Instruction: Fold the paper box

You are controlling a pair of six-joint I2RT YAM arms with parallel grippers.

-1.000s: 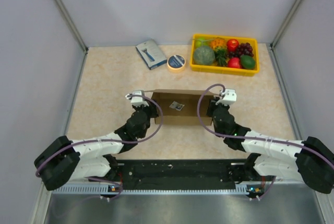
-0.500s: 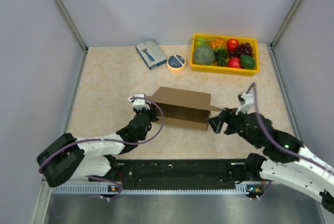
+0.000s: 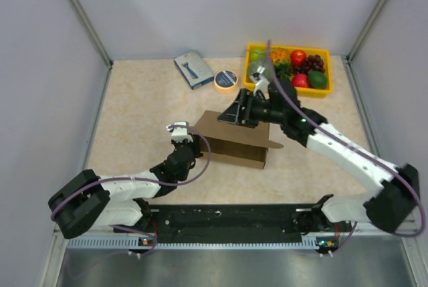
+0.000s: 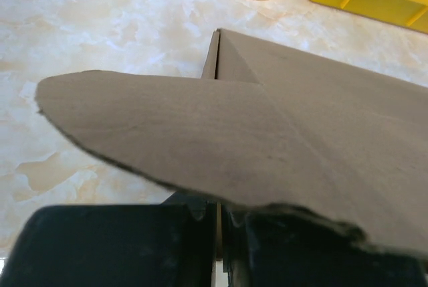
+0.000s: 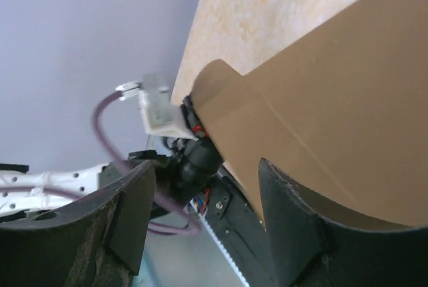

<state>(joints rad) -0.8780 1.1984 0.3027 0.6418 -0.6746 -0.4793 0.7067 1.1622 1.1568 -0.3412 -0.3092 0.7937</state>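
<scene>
The paper box (image 3: 231, 136) is seen near the middle of the tabletop (image 3: 134, 113), a little toward the near edge. It is a partly raised brown carton, with a pointed flap sticking out at its right end. The left gripper (image 3: 192, 141) is set against the box's left end. In the left wrist view its fingers (image 4: 134, 247) are drawn close together with a thin cardboard wall pinched between them, and a broad flap is spread above them. The right gripper (image 3: 231, 113) is held over the far side of the box, its arm stretched in from the right edge. In the right wrist view its fingers (image 5: 127, 227) are spread wide apart, and the cardboard is seen beyond them; whether they touch the box cannot be told. A yellow tray (image 3: 287, 90) filled with fruit is placed at the far right corner. A tape roll (image 3: 226, 79) and a blue-grey packet (image 3: 193, 68) are laid just beside each other by the far edge, well apart from the box.
</scene>
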